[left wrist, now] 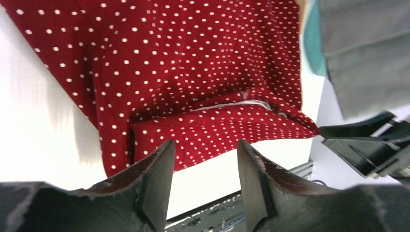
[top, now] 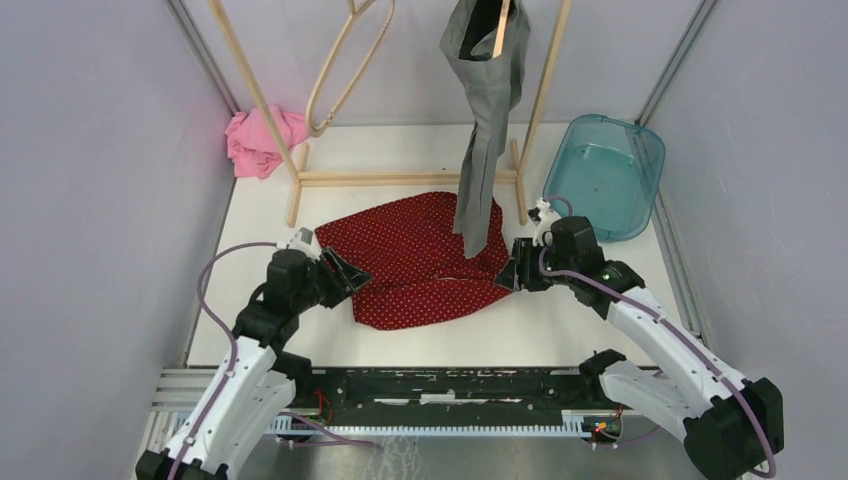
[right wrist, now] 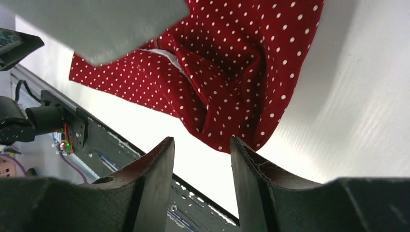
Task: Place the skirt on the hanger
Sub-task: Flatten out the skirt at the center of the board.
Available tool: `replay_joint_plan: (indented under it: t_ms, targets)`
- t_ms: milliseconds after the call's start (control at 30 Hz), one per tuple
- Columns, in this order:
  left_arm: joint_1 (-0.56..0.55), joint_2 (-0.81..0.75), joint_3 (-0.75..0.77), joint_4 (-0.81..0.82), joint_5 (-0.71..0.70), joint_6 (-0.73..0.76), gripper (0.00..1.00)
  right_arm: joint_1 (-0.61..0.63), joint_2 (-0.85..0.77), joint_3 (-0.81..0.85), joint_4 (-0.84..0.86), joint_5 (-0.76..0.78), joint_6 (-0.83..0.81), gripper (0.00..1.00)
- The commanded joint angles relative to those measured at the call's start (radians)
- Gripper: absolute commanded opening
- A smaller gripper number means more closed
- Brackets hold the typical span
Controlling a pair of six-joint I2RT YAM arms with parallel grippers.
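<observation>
White bench, grey walls. The red dotted skirt lies flat mid-bench, beneath the hanging grey trousers. My left arm reaches in low, left claw at the skirt's left edge, fingers apart, nothing held. My right arm mirrors it: right claw at the right edge, likewise spread and empty. A bare wooden hanger hangs at the back.

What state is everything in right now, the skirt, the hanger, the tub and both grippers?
Skirt, lying rumpled on the table, not gripped.
Empty hanger, hanging on the rack, bare.
Grey garment, hanging from the rack, its end over the skirt.
Pink cloth, crumpled by the rack's leg.
Tub, empty.
Left gripper, open at the skirt's left edge.
Right gripper, open at the skirt's right edge.
</observation>
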Motion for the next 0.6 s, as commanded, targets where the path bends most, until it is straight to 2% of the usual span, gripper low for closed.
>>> replay_joint_plan:
  t_ms: [0,233,433,567]
  targets:
    - [-0.001,0.068,-0.015,0.118,-0.038,0.017,0.59,0.009,0.038,0.115,-0.019,0.110,-0.086,0.51]
    - [-0.001,0.185,0.013,0.185,-0.083,0.049,0.61,0.022,0.205,0.173,0.023,-0.014,-0.127,0.50]
    - [-0.002,0.249,0.001,0.215,-0.094,0.062,0.61,0.073,0.281,0.171,-0.052,-0.062,-0.176,0.50]
    - [-0.002,0.242,-0.024,0.242,-0.083,0.047,0.60,0.097,0.216,0.133,-0.051,-0.078,-0.151,0.39]
